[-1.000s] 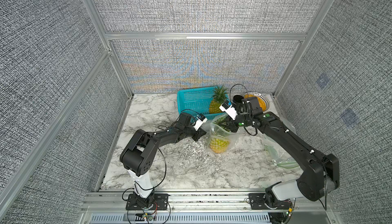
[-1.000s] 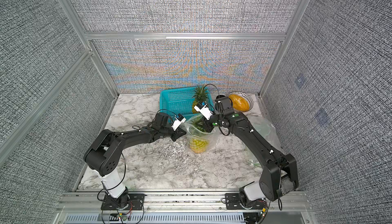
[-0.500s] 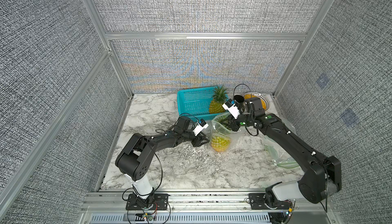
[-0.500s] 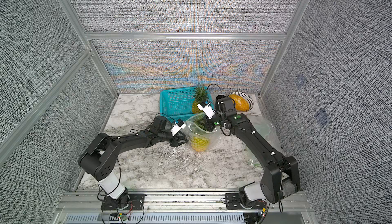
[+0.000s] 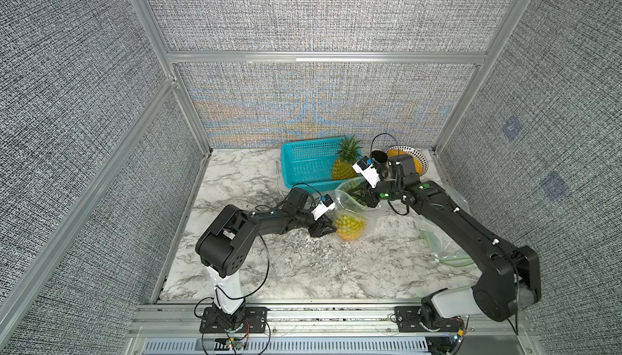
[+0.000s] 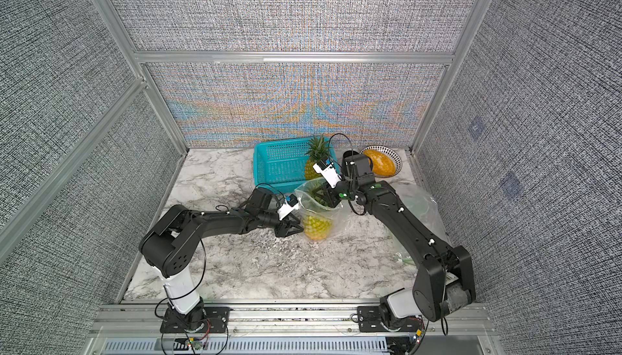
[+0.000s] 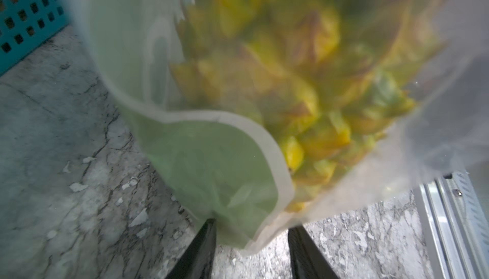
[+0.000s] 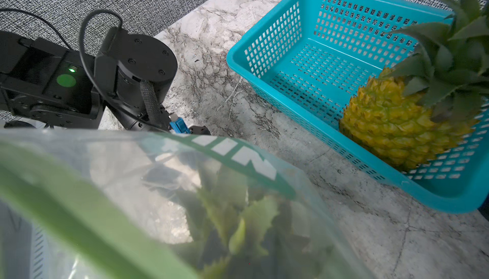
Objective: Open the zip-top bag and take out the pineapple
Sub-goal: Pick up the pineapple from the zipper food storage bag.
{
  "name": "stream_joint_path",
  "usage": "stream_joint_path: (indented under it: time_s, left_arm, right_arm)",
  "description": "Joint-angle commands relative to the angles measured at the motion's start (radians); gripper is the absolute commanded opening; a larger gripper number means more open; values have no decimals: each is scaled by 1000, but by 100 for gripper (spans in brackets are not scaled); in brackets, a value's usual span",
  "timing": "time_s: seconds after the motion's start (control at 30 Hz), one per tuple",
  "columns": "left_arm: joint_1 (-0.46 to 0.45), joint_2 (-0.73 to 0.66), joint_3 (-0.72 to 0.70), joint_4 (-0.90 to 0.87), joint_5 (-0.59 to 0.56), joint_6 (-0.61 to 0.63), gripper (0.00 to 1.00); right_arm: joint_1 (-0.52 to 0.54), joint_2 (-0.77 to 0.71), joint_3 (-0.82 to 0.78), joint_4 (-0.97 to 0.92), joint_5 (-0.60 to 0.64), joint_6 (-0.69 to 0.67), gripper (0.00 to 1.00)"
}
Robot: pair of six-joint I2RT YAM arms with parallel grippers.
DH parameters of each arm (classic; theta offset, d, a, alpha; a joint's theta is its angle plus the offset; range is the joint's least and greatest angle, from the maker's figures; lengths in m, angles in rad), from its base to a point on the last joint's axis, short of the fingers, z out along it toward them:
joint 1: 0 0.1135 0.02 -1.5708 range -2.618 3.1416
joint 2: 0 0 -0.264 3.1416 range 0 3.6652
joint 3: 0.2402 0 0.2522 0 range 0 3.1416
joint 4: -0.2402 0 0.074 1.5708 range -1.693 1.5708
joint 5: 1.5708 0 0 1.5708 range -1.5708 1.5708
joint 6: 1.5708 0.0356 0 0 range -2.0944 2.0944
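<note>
Just right of centre in both top views, my right gripper [image 5: 368, 198] is pinching the bag [image 5: 372, 215] by its rim, holding the mouth gaping. Lower down, my left gripper [image 7: 251, 228] is standing half wide around the bag's bottom corner, not clamping it. Opening is looking done; the pineapple [image 5: 350, 228] is sitting wholly inside, crown toward the mouth, so extraction is remaining.

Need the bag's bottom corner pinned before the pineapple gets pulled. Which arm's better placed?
Left. The left gripper sits low, jaws open either side of a bottom corner of the zip-top bag. The right gripper is up at the bag's mouth, apparently pinching the rim.
</note>
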Motion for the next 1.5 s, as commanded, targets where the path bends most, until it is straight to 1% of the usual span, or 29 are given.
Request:
stream_joint_path:
  time_s: [0.0,0.07,0.1,0.23,0.43,0.57,0.63,0.7,0.87,0.97,1.1,1.27,1.47]
  left_arm:
    - [-5,16,0,49,-84,-29,31]
    - [-5,22,-11,81,-103,-46,6]
    - [-4,25,-11,86,-115,-56,0]
    - [-2,30,-2,56,-211,-101,0]
    - [4,64,70,-62,-244,-170,0]
    - [7,88,105,-114,-256,-200,0]
    - [7,86,110,-134,-258,-193,0]
    - [8,71,98,-132,-264,-182,0]
    - [3,13,54,-139,-273,-131,0]
    - [-3,-24,33,-158,-283,-90,0]
    - [-17,-49,39,-217,-298,-50,0]
    - [-25,-37,69,-276,-342,-43,0]
    - [-41,-43,78,-310,-381,-19,0]
  right_arm:
    - [-2,-1,-5,-1,-10,9,0]
    - [-2,-2,-6,-5,-15,6,0]
    - [-2,-1,-5,-10,-20,2,0]
    - [-2,4,28,-79,-59,-55,0]
    - [-3,-5,94,-215,-146,-187,0]
    - [-4,-37,115,-218,-194,-219,0]
    - [-7,-57,111,-179,-197,-204,0]
    - [-13,-79,97,-109,-171,-161,0]
    - [-17,-177,11,141,-48,-19,0]
    - [-19,-228,-28,248,21,35,0]
    - [-21,-253,-23,292,23,67,0]
    - [-23,-258,11,299,-62,81,0]
    - [-29,-281,47,325,-20,112,0]
